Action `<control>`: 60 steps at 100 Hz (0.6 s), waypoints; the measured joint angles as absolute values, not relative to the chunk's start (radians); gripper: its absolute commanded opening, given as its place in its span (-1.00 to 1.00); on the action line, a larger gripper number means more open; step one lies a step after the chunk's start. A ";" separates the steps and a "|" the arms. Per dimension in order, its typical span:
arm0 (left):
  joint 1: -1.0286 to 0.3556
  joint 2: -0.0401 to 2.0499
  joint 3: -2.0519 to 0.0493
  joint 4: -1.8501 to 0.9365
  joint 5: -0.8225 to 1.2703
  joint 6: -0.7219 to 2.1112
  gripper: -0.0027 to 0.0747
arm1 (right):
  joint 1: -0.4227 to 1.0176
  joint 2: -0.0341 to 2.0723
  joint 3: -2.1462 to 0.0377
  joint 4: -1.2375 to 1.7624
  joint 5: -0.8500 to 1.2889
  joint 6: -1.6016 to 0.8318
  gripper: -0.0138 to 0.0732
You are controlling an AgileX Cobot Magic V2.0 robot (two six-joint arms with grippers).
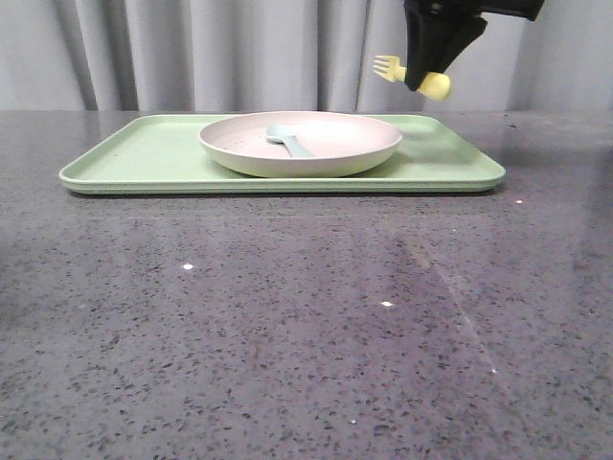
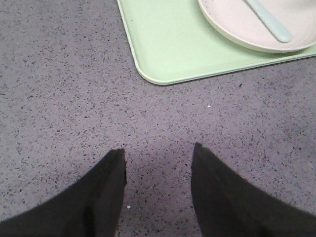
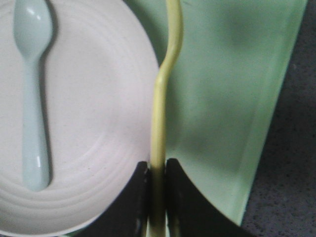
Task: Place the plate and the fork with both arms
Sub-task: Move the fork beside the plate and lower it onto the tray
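Tabletop (image 1: 287, 326): grey speckled stone look, fills the lower two thirds of the front view; small white glints on it
Tray (image 1: 144, 153): flat, light green, rectangular, lies across the middle of the front view; one rounded corner shows at upper centre of the left wrist view
Plate (image 1: 330, 144): round, off-white, raised rim, sits on the tray a little right of the tray's centre in the front view
Spoon (image 1: 287, 141): pale blue-green, lies inside the plate, bowl toward the curtain, handle toward the camera in the front view
Fork (image 1: 407, 73): pale yellow, held in the air at upper right of the front view, above the tray's right part and clear of the plate; tines point to frame left, handle end sticks out right of the claw
Right claw (image 1: 424, 81): black, comes down from the top edge at upper right; fingers pressed together on the fork handle, seen edge-on in the right wrist view
Left claw (image 2: 158, 155): two black fingers spread apart, nothing between them, over bare tabletop near the tray's corner; out of the front view
Background: grey pleated curtain (image 1: 192, 53) across the top of the front view
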State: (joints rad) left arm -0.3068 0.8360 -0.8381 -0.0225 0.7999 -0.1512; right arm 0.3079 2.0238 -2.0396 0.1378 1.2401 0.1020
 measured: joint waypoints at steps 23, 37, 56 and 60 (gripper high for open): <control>-0.307 0.836 -0.838 -0.023 0.800 -0.151 -0.12 | 0.246 2.024 -2.040 0.151 1.244 0.102 -0.65; -0.307 0.836 -0.838 -0.023 0.800 -0.151 -0.12 | 0.224 2.024 -2.015 0.175 1.244 0.102 -0.65; -0.307 0.836 -0.838 -0.023 0.800 -0.151 -0.12 | 0.221 2.031 -1.973 0.212 1.244 0.092 -0.65; -0.307 0.836 -0.838 -0.023 0.800 -0.151 -0.12 | 0.221 2.035 -1.971 0.222 1.244 0.090 -0.65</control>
